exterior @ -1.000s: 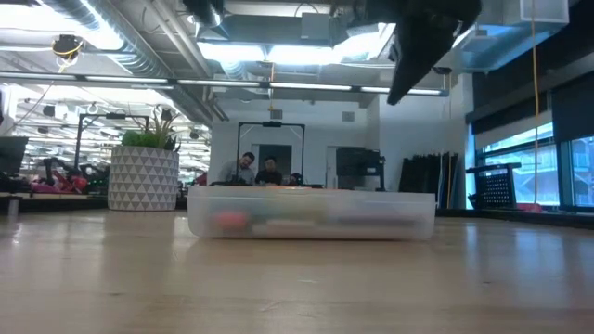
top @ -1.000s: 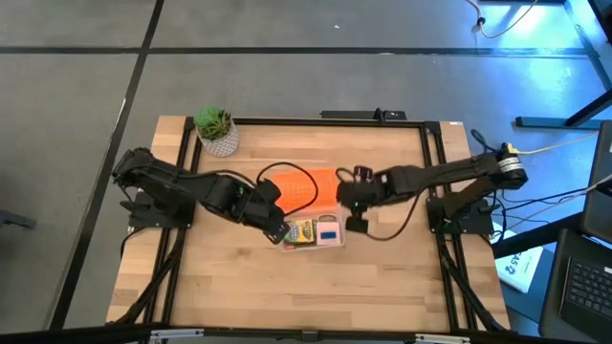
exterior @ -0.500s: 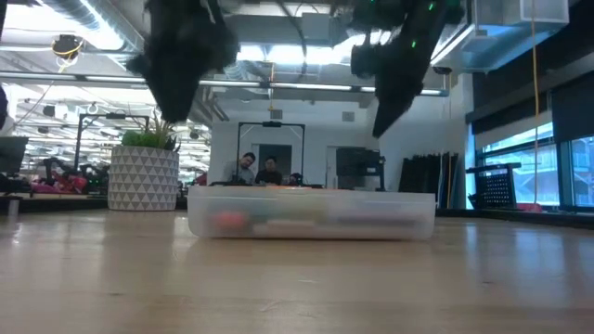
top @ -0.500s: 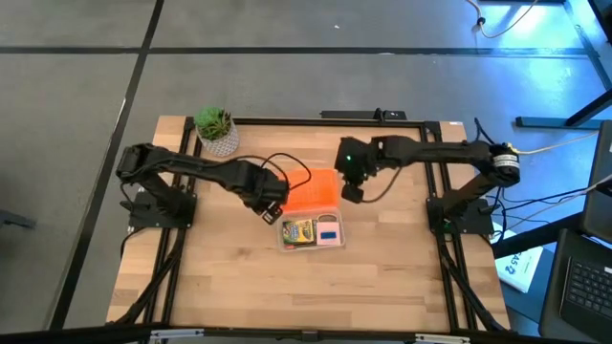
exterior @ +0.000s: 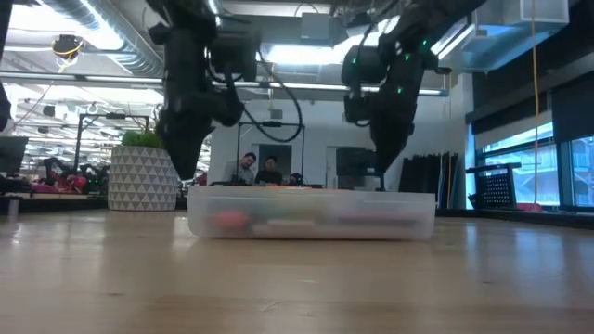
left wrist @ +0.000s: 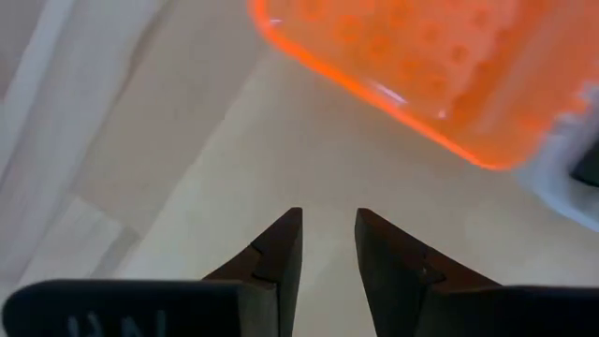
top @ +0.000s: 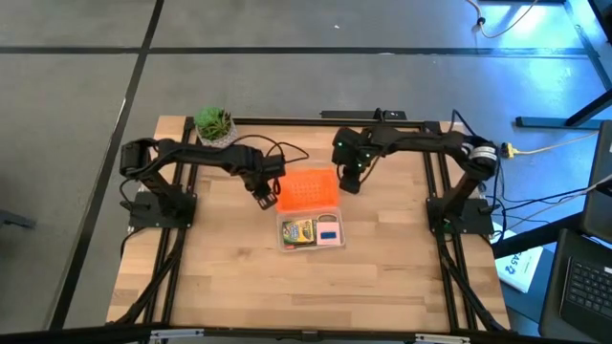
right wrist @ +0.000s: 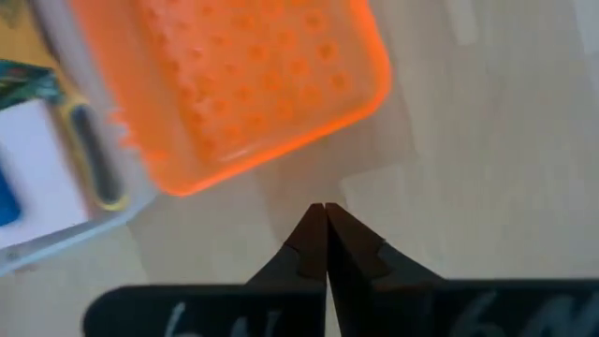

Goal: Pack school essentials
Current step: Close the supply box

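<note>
Both arms have drawn back from the clear box (top: 311,232), where the crayon box (top: 300,230) and pink pad (top: 329,232) lie packed. Left gripper (top: 262,198), jaws slightly spread, and right gripper (top: 350,182), jaws pressed together, flank the orange lid (top: 308,190), likely to close it.

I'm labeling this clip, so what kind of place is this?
Probably a robotics lab or open workshop: exposed ceiling ducts, a light wooden table in a black metal frame, and people seated in the background.

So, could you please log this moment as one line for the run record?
left gripper: empty, slightly open, beside orange lid | right gripper: shut, empty, at lid's other side | clear box: packed, uncovered
</note>
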Motion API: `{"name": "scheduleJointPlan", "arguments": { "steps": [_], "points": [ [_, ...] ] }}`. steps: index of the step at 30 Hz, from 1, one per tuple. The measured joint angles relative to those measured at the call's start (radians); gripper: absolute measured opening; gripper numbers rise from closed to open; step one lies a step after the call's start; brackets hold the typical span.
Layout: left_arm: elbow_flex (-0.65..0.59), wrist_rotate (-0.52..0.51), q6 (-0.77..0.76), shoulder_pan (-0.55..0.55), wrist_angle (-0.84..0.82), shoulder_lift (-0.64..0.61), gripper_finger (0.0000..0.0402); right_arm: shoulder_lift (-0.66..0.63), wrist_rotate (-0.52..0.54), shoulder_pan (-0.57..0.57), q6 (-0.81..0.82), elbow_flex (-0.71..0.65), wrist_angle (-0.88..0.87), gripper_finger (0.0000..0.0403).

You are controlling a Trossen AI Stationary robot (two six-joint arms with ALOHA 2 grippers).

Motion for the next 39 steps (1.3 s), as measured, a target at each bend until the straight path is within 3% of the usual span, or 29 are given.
{"name": "scheduleJointPlan", "arguments": {
  "steps": [11, 17, 22, 26, 32, 39],
  "points": [
    [-0.086, 0.013, 0.079, 0.068, 0.186, 0.0, 0.0094, 0.143, -0.036, -0.101, -0.103, 0.0, 0.103, 0.0002],
    [-0.057, 0.217, 0.079, 0.045, 0.144, -0.016, 0.0094, 0.181, -0.079, -0.136, -0.146, 0.0, 0.105, 0.0001],
    [-0.046, 0.301, 0.075, -0.025, 0.185, -0.099, 0.0094, 0.211, -0.086, -0.146, -0.153, 0.0, 0.134, 0.0001],
    [-0.046, 0.273, 0.094, -0.116, 0.256, -0.11, 0.0094, 0.238, -0.138, -0.149, -0.153, 0.0, 0.16, 0.0002],
    [-0.046, 0.106, 0.157, -0.216, 0.313, -0.053, 0.0094, 0.24, -0.141, -0.149, -0.16, 0.001, 0.167, 0.0002],
    [-0.046, 0.145, 0.142, -0.261, 0.317, 0.017, 0.0094, 0.239, -0.145, -0.148, -0.203, 0.001, 0.176, 0.0002]
  ]
}}
